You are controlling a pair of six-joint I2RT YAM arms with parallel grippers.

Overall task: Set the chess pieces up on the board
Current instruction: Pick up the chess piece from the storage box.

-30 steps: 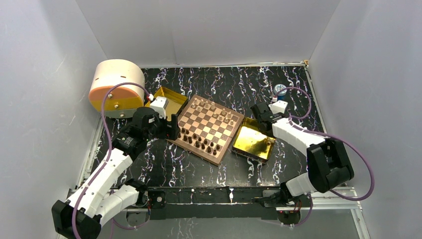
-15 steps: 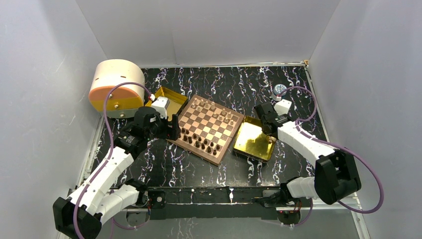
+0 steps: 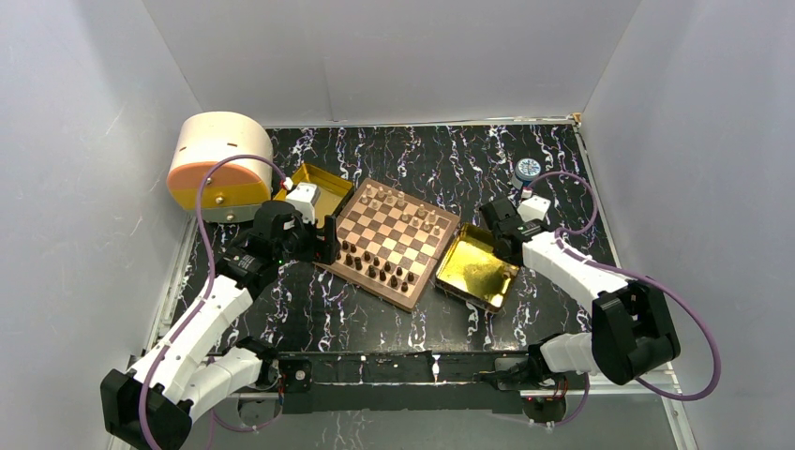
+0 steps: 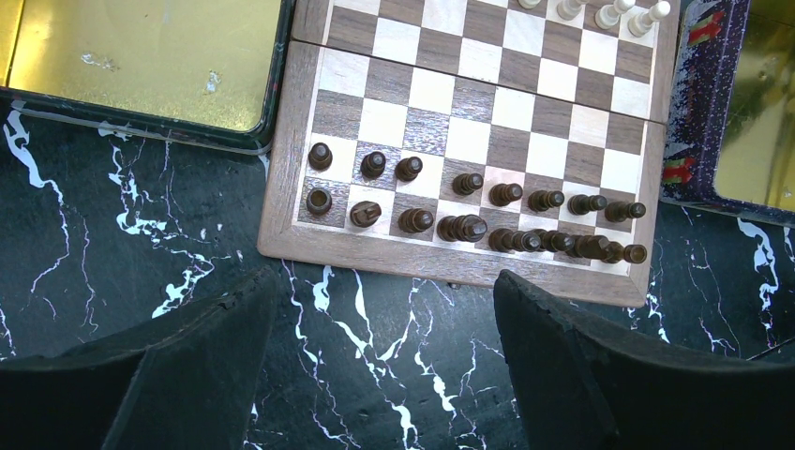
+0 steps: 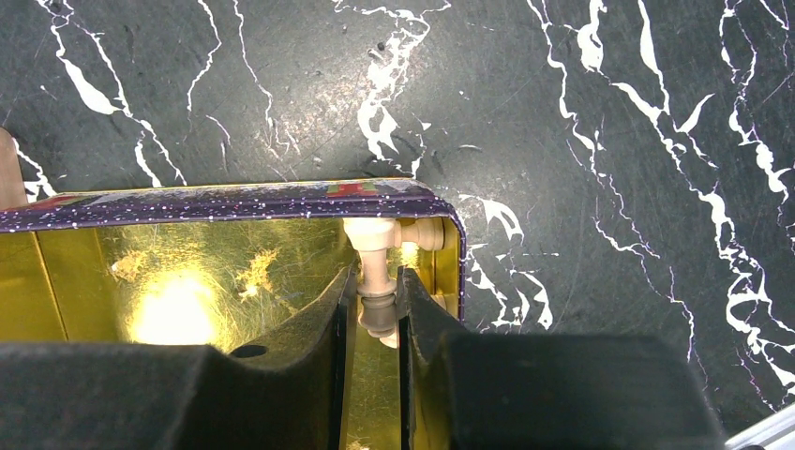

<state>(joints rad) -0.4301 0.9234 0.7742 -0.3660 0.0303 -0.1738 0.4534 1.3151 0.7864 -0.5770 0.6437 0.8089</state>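
left gripper (image 4: 382, 281): jaws spread wide, nothing between them. it hangs over the black marbled table (image 3: 309, 309), just beside the near rim of the board (image 3: 392, 242) and not touching it.

right gripper (image 5: 378, 295): fingers drawn in close and pinching a light tan piece (image 5: 375, 272). the piece sits in the corner of the right gold tray (image 5: 234, 200), hard against the tray wall, its darker base toward the camera. whether it is clear of the tray floor cannot be told.

board: lies at an angle in the middle of the table, between the right gold tray and the left gold tray (image 4: 141, 56), each tray just beside a board edge.

dark brown chessmen (image 4: 469, 211): stand in two rows along the board edge nearest the left gripper. several lean or crowd together at one end.

light tan chessmen (image 3: 403, 208): stand along the opposite edge of the board. their count is too small to tell.

a round cream and orange container (image 3: 216, 159) stands at the far left of the table.
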